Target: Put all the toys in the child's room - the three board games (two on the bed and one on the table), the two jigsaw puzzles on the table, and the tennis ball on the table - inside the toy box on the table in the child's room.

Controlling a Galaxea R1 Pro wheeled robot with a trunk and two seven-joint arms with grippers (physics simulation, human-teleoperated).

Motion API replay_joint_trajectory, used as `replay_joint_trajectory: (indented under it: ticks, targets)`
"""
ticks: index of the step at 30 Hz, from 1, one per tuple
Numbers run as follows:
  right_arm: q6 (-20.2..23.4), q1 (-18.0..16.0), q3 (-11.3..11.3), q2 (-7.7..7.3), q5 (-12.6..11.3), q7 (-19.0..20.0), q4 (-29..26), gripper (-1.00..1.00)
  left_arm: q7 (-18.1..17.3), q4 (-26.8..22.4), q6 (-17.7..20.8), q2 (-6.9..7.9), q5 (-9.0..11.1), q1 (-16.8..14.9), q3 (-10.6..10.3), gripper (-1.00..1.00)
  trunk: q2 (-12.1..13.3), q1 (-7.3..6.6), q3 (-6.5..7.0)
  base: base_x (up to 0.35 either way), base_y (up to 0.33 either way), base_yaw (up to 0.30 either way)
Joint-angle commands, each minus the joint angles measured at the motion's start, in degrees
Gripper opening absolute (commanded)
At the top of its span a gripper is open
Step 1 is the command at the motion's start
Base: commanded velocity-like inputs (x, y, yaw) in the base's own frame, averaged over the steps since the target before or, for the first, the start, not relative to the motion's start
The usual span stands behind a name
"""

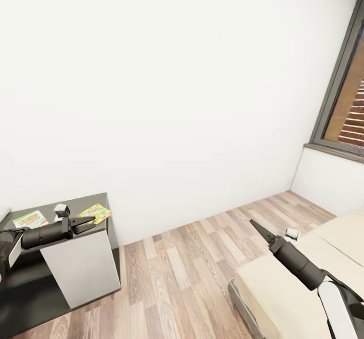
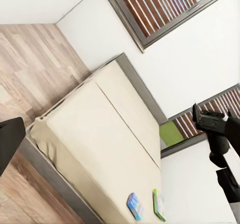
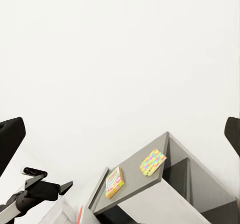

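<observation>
Left wrist view alone shows two board games on the bed; both pincers look clenched.

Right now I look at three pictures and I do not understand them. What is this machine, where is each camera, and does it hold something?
It is a simulated wheeled robot with two arms. The head view looks down over both: left gripper near the table, right gripper above the bed. On the table lie a yellow jigsaw puzzle and a pale board game. The other pictures come from cameras by each gripper. The left wrist view shows two board games on the bed. Neither gripper holds anything; both look shut.
</observation>
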Motion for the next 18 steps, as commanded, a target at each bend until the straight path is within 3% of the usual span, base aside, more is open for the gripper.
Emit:
replay_joint_trajectory:
  ticks: [1,18]
  targets:
    - [0.4,0.0,0.0,0.02,-0.3,0.0,0.0,1.00,-0.2,0.0,0.6,0.01,-0.1,0.0,0.0,1.00,0.0,0.02,0.02,0.000,0.000,-0.257]
    - [0.4,0.0,-0.2,-0.28,-0.5,0.0,0.7,1.00,-0.2,0.0,0.5,0.01,-0.2,0.0,0.0,1.00,0.0,0.02,0.78,0.000,0.000,-0.257]
